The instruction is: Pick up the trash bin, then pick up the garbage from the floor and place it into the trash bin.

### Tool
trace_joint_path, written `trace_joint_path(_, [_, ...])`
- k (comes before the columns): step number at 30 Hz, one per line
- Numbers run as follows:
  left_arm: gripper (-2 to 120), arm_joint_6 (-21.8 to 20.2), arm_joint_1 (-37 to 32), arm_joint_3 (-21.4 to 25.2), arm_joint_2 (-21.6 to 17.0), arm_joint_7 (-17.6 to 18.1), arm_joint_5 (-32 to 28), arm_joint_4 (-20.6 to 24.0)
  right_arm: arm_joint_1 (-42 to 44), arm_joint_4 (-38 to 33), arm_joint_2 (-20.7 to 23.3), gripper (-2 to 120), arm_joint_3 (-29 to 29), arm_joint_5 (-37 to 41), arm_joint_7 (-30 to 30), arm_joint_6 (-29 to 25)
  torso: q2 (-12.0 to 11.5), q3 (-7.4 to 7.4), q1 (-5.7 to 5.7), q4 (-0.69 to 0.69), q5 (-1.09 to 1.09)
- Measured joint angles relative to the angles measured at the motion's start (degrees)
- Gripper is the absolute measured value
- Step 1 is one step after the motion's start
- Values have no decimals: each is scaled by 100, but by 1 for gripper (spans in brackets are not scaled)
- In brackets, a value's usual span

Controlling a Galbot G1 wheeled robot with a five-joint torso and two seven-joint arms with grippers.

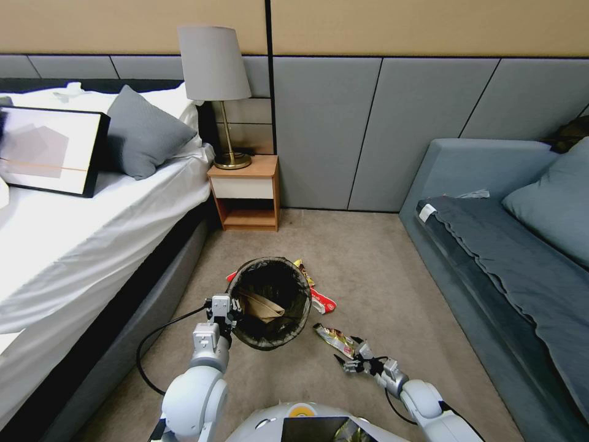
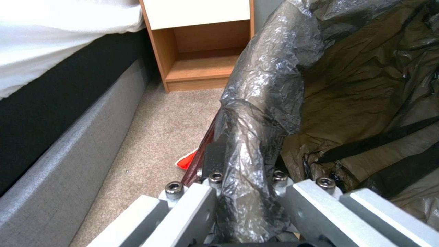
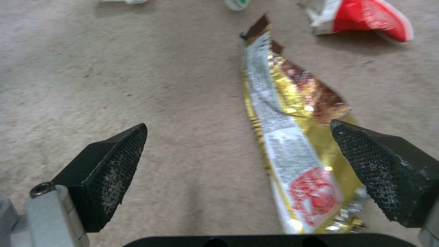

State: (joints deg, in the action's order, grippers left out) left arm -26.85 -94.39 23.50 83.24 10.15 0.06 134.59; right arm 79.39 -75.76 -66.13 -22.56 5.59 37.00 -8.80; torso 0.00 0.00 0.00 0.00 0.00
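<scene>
Jaws: left gripper (image 2: 245, 192) pinched on the bag-covered rim of the trash bin (image 1: 270, 302), one finger outside the wall, one inside. Right gripper (image 3: 238, 164) spread wide, pads (image 3: 116, 168) well apart, nothing between them gripped.

Bin: round, lined w/ dark bag folded over rim, held at its left rim by the left gripper (image 1: 228, 313), over the carpet (image 1: 380, 264) between bed (image 1: 73, 245) and sofa (image 1: 515, 258). Whether it rests on the floor or is lifted: cannot tell. Crumpled tan paper (image 1: 261, 305) inside.

Garbage on carpet:
- gold/yellow snack wrapper (image 3: 293, 137), long, flat; near end lies between the spread right jaws, closer to one pad. In head view the wrapper (image 1: 334, 339) is just ahead of the right gripper (image 1: 353, 362), to the right of the bin.
- red/white wrapper (image 3: 366, 19) further off; in head view it (image 1: 322, 302) sits just beside the bin's right side.
- yellow wrapper (image 1: 303, 271) at bin's far rim.
- red scrap (image 2: 187, 161) on floor beside the bin wall, left wrist view.

Bg: nightstand (image 1: 245, 191) w/ lamp (image 1: 218, 92) beyond the bin, against wall.
</scene>
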Motion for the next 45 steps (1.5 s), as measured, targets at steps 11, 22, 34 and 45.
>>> trace_joint_path(11, [0,40,-86,25,21,7,42,30,-424,677,-345,100,-46,-104,103,-206,0,0,0,0,0])
trace_joint_path(22, [0,64,-109,64,37,17,44,37,-586,932,-315,100,-158,-105,68,-384,0,0,0,0,0])
trace_joint_path(34, [0,81,-121,59,48,23,44,24,-740,1261,-341,100,-179,-123,-5,-459,0,0,0,0,1])
trace_joint_path(45, [0,100,-156,70,56,26,48,37,-949,1594,-418,100,-195,-108,-23,-508,0,0,1,-1,0])
